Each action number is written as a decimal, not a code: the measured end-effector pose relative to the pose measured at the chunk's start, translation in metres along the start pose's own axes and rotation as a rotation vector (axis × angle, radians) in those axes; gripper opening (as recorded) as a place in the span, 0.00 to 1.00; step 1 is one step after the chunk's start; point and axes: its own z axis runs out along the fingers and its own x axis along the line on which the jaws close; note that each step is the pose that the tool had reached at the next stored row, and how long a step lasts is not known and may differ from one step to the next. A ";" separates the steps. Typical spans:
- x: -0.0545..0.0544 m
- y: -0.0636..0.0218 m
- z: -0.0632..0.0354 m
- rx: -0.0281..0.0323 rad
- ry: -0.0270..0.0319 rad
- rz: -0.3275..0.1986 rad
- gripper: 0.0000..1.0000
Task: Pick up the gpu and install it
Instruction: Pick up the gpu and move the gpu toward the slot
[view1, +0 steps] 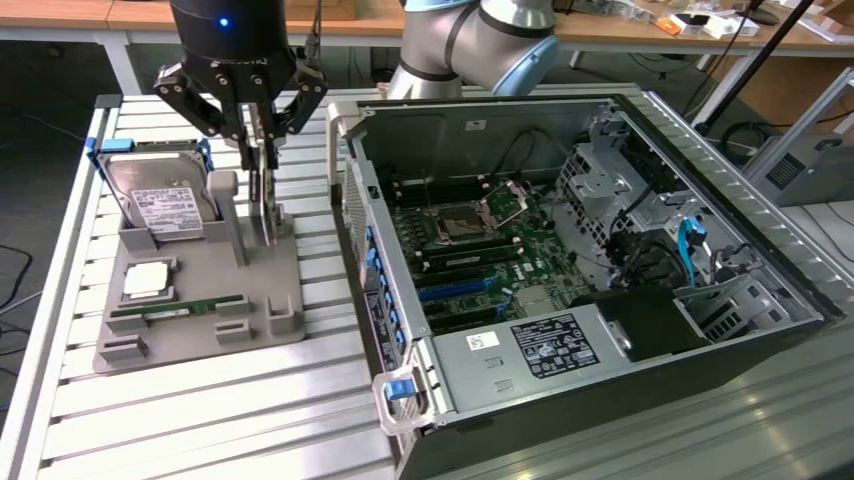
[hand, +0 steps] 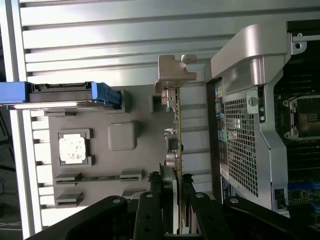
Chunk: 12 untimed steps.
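The gripper (view1: 263, 150) is reaching straight down over the grey holder tray (view1: 200, 345) on the slatted table (view1: 200, 420), at the exterior view's left of the open computer case (view1: 747, 215). The gpu (view1: 274, 205) is standing on edge in the tray's slot, which is leaving its top edge free for a grasp from above. It is standing apart from the parts lying around it: the hard drive (view1: 160, 205) leaning in its blue frame, the processor (view1: 147, 280) lying flat, and the green RAM stick (view1: 180, 308) sitting in its groove.

In the wrist view the gpu (hand: 176, 130) is showing edge-on, its silver bracket (hand: 174, 72) at the far end, just beside the case's perforated wall (hand: 240, 130). The gripper (hand: 177, 195) is straddling the board, one finger on each face, and to me it is looking closed on the card, pinching it near the end away from the bracket. I am guessing that keeps the bracket clear. The card's lower edge appears to be seated in the holder, so it is not yet lifted. The motherboard (view1: 481, 250) inside the case is lying exposed, waiting.
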 end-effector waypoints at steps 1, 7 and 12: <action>0.000 0.0000 -0.0002 0.0000 0.0000 0.000 0.27; 0.000 0.0001 -0.0026 0.0000 0.0000 0.000 0.27; 0.000 0.0001 -0.0048 0.0000 0.0000 0.000 0.27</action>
